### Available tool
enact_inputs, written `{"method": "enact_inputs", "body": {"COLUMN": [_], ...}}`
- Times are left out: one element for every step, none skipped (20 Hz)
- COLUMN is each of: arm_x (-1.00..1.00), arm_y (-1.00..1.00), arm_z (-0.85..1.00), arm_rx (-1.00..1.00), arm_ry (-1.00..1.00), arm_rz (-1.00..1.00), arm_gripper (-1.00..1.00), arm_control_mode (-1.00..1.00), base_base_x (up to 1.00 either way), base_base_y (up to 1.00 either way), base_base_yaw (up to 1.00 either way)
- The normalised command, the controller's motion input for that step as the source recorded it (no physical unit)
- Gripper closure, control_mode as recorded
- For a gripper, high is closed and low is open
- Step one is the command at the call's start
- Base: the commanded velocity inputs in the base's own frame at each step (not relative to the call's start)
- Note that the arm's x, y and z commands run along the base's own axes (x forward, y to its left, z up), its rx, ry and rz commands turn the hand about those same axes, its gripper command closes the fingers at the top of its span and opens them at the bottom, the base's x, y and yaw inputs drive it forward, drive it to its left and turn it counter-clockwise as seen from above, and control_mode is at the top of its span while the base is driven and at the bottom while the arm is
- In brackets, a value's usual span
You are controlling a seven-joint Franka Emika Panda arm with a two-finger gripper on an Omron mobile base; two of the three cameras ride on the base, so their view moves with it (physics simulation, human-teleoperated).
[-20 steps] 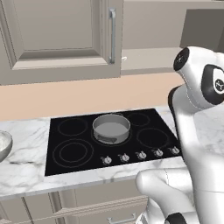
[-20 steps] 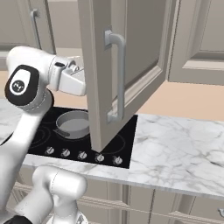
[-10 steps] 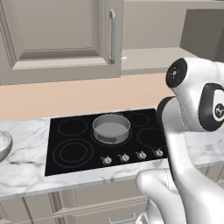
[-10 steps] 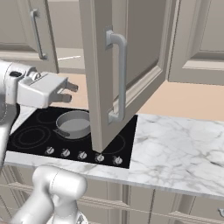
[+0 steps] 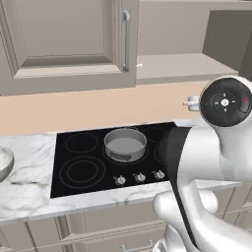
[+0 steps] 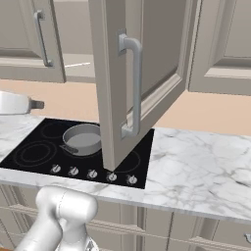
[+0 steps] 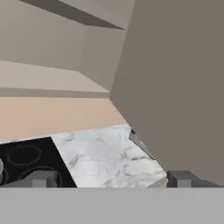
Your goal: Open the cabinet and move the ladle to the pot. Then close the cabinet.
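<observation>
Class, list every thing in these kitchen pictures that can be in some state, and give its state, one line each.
Cabinet right door: swung open.
Cabinet left door: shut.
Ladle: lying on the cabinet shelf.
Pot: upright on the cooktop, nothing in it.
Gripper: open, its fingers holding nothing.

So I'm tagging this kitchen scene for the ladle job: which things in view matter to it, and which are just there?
Part of the job:
- cabinet, right door swung open
- ladle, pale, on the cabinet shelf
- pot, on the cooktop
- gripper, open, holding nothing

Just there:
- cooktop
- whitish bowl on the marble counter
</observation>
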Motion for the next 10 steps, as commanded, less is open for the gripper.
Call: {"method": "enact_inputs", "body": {"arm_x": [0.39,0.44,0.63,0.66,0.86,0.95,1.00,1.00,1.00,1.00], "arm_y": [0.86,0.85,0.81,0.81,0.81,0.81,0.75,0.71,0.73,0.65], "arm_z": [0.00,0.00,0.00,0.00,0.00,0.00,0.00,0.00,0.00,0.00], "arm_rx": [0.16,0.15,0.17,0.16,0.15,0.15,0.13,0.14,0.14,0.15], "arm_ry": [0.13,0.13,0.15,0.14,0.16,0.16,0.13,0.13,0.16,0.15], "arm_rz": [0.66,0.65,0.62,0.61,0.57,0.53,0.51,0.48,0.45,0.44], "arm_gripper": [-1.00,-1.00,-1.00,-1.00,-1.00,-1.00,-1.00,-1.00,-1.00,-1.00], "arm_control_mode": [-1.00,-1.00,-1.00,-1.00,-1.00,-1.00,-1.00,-1.00,-1.00,-1.00], "base_base_x": [0.00,0.00,0.00,0.00,0.00,0.00,0.00,0.00,0.00,0.00], "base_base_y": [0.00,0.00,0.00,0.00,0.00,0.00,0.00,0.00,0.00,0.00], "base_base_yaw": [0.00,0.00,0.00,0.00,0.00,0.00,0.00,0.00,0.00,0.00]}}
